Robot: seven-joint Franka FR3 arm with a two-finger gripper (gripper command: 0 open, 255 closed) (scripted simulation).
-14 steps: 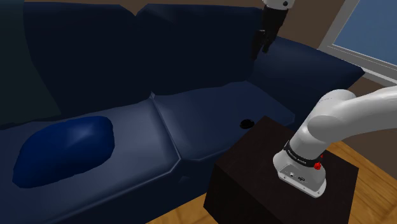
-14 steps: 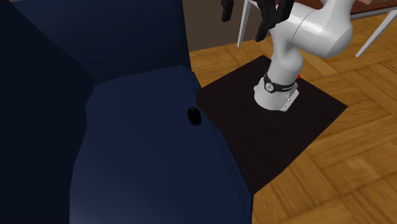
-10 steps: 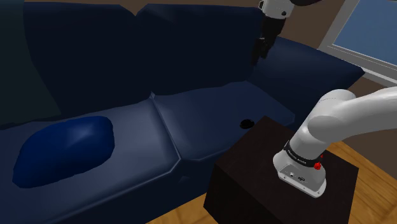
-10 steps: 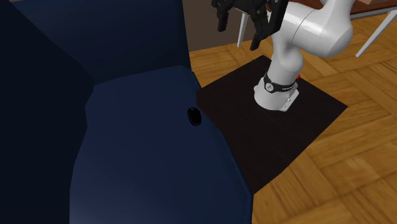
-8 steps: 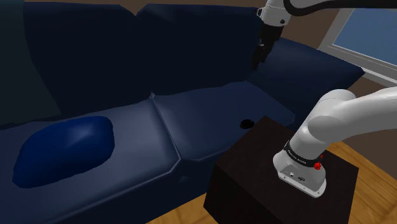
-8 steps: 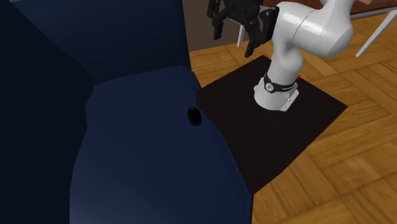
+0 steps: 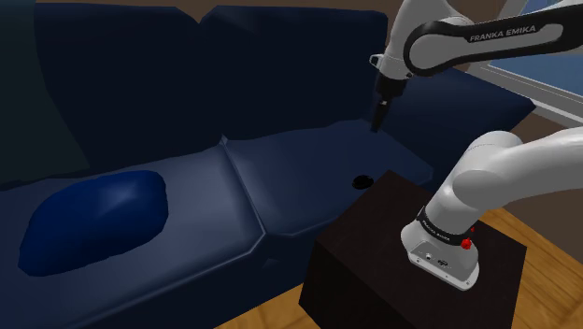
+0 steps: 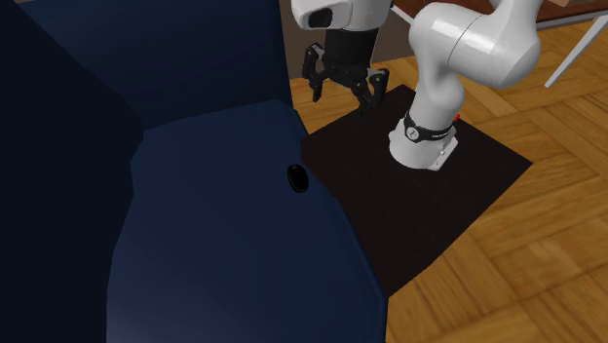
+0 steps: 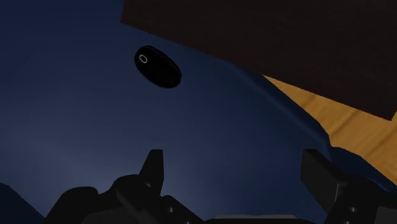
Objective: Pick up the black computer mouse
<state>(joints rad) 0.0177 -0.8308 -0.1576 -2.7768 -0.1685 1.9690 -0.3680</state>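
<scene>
The black computer mouse point(image 8: 296, 178) is seen lying at the edge of the navy sofa seat point(image 8: 224, 253). In the second exterior view the dark stand point(image 8: 419, 209) is found just beside it at 3 o'clock. The jaws are spread apart with nothing grasped, raised well apart from the mouse toward 1 o'clock.

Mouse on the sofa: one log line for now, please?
hand: open, empty, above sofa | mouse: on sofa beside stand, untouched | grasp: not yet

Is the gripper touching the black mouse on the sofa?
Apart. The second exterior view shows the open gripper up in the air, with a stretch of wooden floor and dark stand between it and the mouse.
</scene>
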